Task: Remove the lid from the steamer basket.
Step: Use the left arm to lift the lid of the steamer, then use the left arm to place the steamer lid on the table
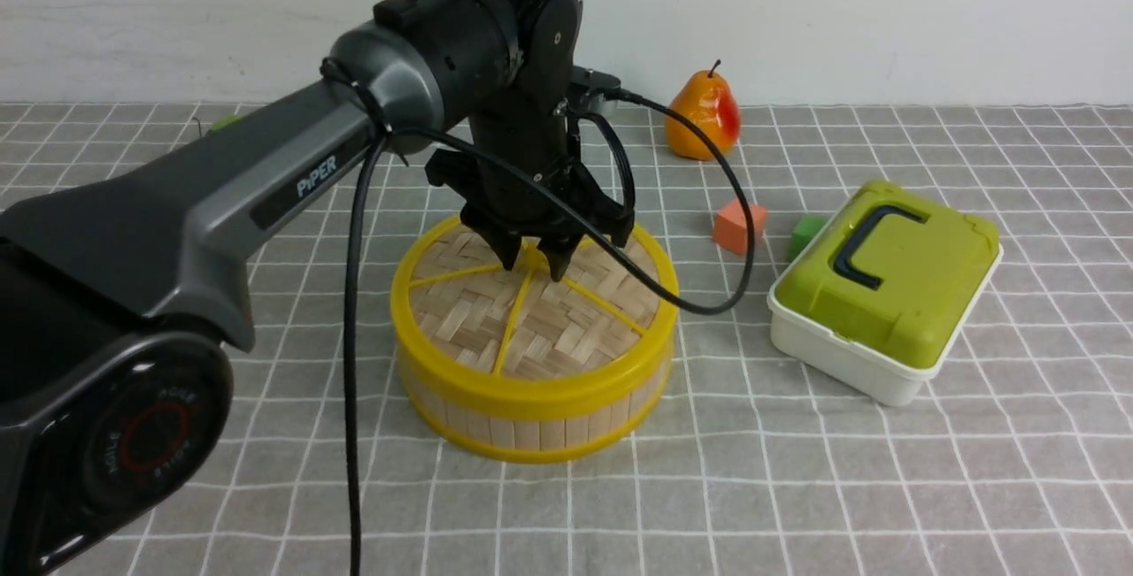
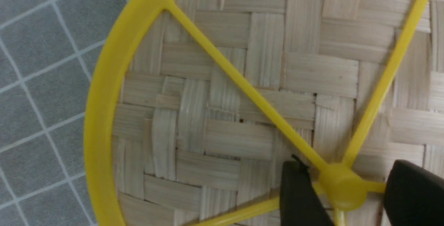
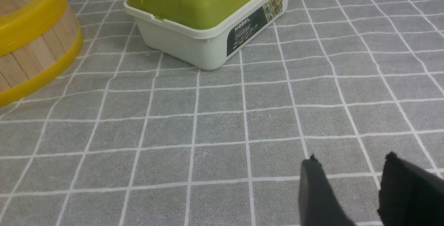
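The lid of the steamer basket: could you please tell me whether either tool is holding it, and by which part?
Nothing is held yet. The left tool straddles the lid at its centre knob with jaws open; the right tool is open and empty.

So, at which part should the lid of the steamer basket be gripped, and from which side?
The small centre knob, from straight above. The lid lies flat on the steamer basket and looks too wide to span; the knob stands up where the spokes meet. The left gripper's open fingers straddle it.
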`<action>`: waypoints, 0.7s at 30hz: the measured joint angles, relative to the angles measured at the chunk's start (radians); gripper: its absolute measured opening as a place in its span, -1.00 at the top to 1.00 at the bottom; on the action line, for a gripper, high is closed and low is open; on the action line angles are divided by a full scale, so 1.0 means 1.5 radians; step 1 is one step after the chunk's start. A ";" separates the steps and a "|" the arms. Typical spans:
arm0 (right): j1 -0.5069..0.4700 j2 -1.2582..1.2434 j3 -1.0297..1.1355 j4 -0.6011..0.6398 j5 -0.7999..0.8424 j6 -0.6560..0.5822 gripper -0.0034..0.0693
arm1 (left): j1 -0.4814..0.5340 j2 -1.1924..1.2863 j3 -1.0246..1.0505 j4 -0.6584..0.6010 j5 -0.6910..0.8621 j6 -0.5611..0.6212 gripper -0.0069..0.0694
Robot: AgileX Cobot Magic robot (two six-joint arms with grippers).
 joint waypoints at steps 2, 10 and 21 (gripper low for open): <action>0.000 0.000 0.000 0.000 0.000 0.000 0.24 | 0.000 0.000 0.000 0.005 0.000 -0.009 0.21; 0.000 0.000 0.000 0.000 0.000 0.000 0.24 | -0.003 0.000 -0.003 0.008 -0.002 -0.017 0.54; 0.000 0.000 0.000 0.000 0.000 0.000 0.24 | 0.039 -0.078 -0.156 0.029 0.011 -0.017 0.54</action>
